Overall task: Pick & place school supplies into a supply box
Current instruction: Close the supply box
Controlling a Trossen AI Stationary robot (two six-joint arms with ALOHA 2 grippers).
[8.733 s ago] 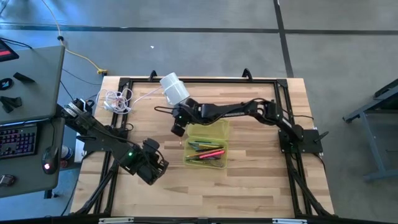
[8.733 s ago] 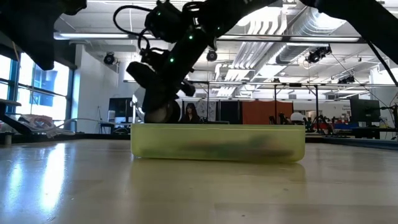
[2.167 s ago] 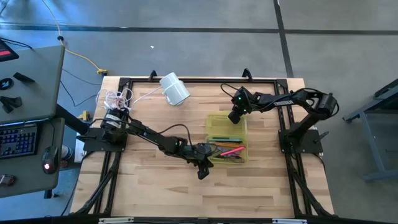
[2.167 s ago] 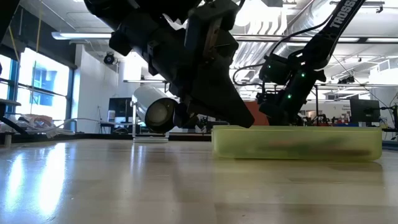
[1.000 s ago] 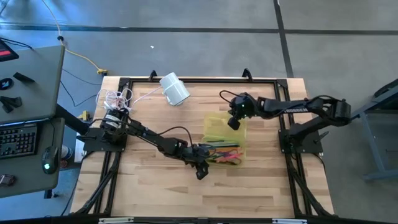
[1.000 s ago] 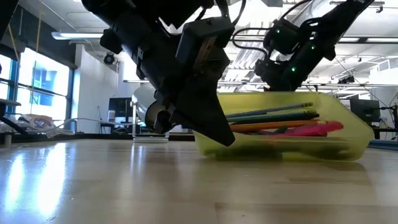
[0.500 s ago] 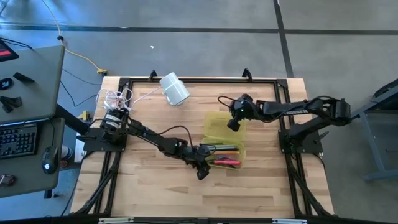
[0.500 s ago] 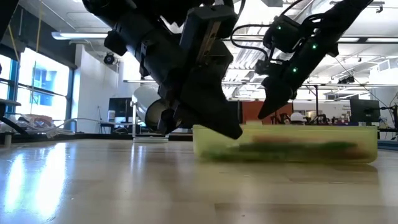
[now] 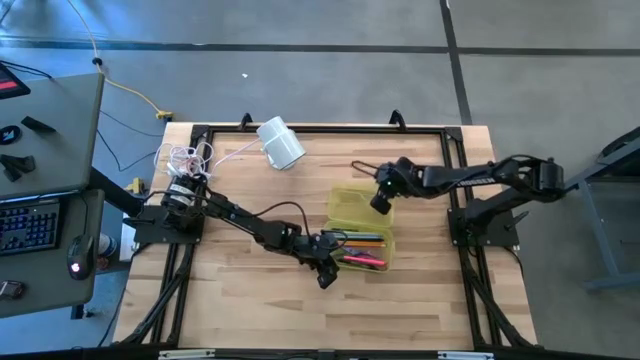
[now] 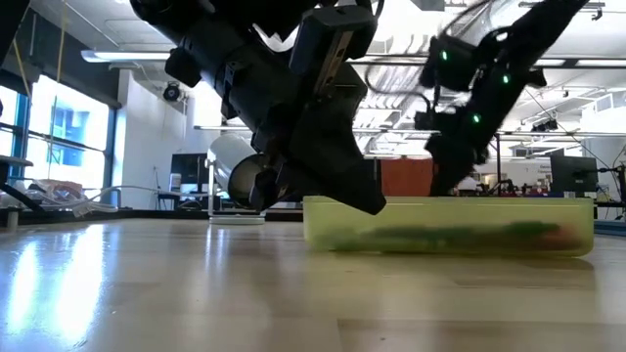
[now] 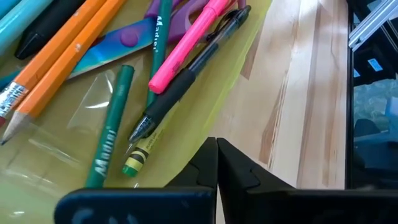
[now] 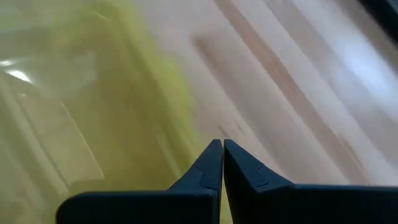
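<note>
In the low view the supply box hides its contents as a green blur; the right gripper is smeared, fingertips pressed together, empty, at the box's 1 o'clock; left gripper closed at its 8 o'clock; the box, tilted a second ago, lies flat; pens inside.

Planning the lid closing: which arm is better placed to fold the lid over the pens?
Probably the right: its gripper, shut, sits at the open lid of the supply box. The left gripper, shut, is at the tray's opposite corner.
</note>
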